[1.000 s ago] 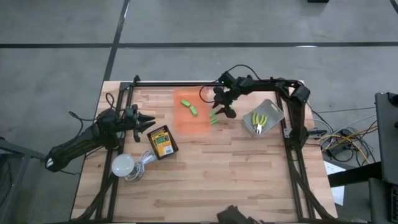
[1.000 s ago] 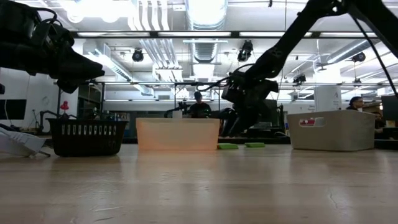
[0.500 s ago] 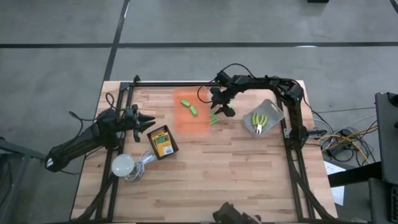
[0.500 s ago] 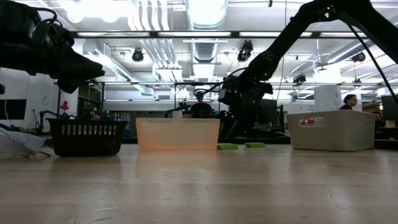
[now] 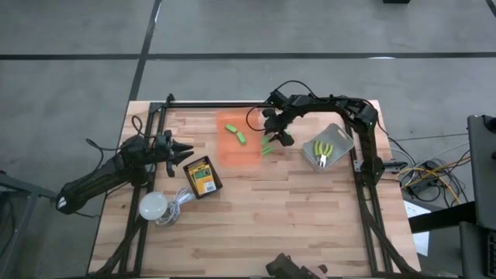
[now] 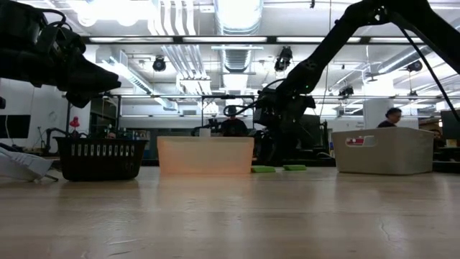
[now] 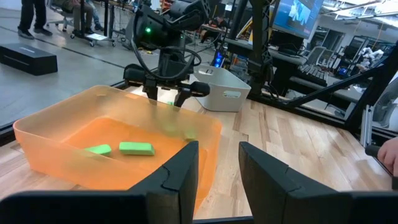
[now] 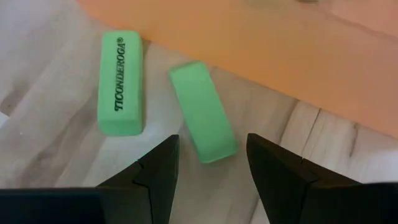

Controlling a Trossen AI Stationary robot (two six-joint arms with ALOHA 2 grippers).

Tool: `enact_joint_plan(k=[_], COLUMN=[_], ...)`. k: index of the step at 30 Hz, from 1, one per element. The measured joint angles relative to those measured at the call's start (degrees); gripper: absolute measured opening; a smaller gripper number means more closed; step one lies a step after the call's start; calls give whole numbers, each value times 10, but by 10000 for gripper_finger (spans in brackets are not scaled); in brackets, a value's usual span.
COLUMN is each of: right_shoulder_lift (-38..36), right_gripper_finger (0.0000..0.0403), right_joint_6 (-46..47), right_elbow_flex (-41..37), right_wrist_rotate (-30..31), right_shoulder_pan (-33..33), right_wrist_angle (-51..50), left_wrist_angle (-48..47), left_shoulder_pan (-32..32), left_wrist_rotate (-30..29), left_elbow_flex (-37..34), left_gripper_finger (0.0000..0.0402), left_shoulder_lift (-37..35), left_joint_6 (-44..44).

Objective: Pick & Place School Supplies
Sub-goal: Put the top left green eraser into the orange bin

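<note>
Two bright green blocks [image 8: 202, 112] [image 8: 120, 83] lie flat on the wood beside the orange tray [image 8: 280, 43]. My right gripper [image 8: 211, 162] is open and hangs just above them, pointing down. The plain block lies ahead of the gap between its fingers and is not touched. In the high view the right gripper [image 5: 273, 136] is at the tray's right wall. Two more green blocks [image 7: 137, 148] [image 7: 99, 149] lie inside the tray [image 7: 118, 134]. My left gripper [image 7: 217, 168] is open and waits at the tray's left, above the table [image 5: 184, 152]. A crayon box [image 5: 203, 176] lies in a black basket.
A grey bin [image 5: 332, 144] at the right holds yellow-handled tools [image 5: 322, 151]. A white bulb with its cord [image 5: 153, 205] lies near the left front. The near half of the wooden table [image 5: 294, 225] is bare. In the low view, people show in the room behind.
My right gripper has shifted a little toward the table's left and far edge. It now stands closer to the tray's right wall and more upright over the two loose green blocks. The blocks, the tray and my left arm have kept still.
</note>
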Motion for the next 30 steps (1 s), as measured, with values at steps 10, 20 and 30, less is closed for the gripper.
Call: enact_joint_plan(k=[10,20,30], right_shoulder_lift=[0,0,-2], right_gripper_finger=[165,75,54], right_joint_6=[-10,-15,0], right_elbow_flex=[-1,-1,-1], right_wrist_rotate=[3,7,14], right_shoulder_pan=[0,3,3], right_wrist_angle=[-2,0,2], left_wrist_angle=[0,0,0], left_shoulder_pan=[0,0,0], left_wrist_rotate=[0,0,0], left_elbow_flex=[0,0,0], left_gripper_finger=[119,119,119], left_shoulder_lift=[0,0,0], left_joint_6=[0,0,0])
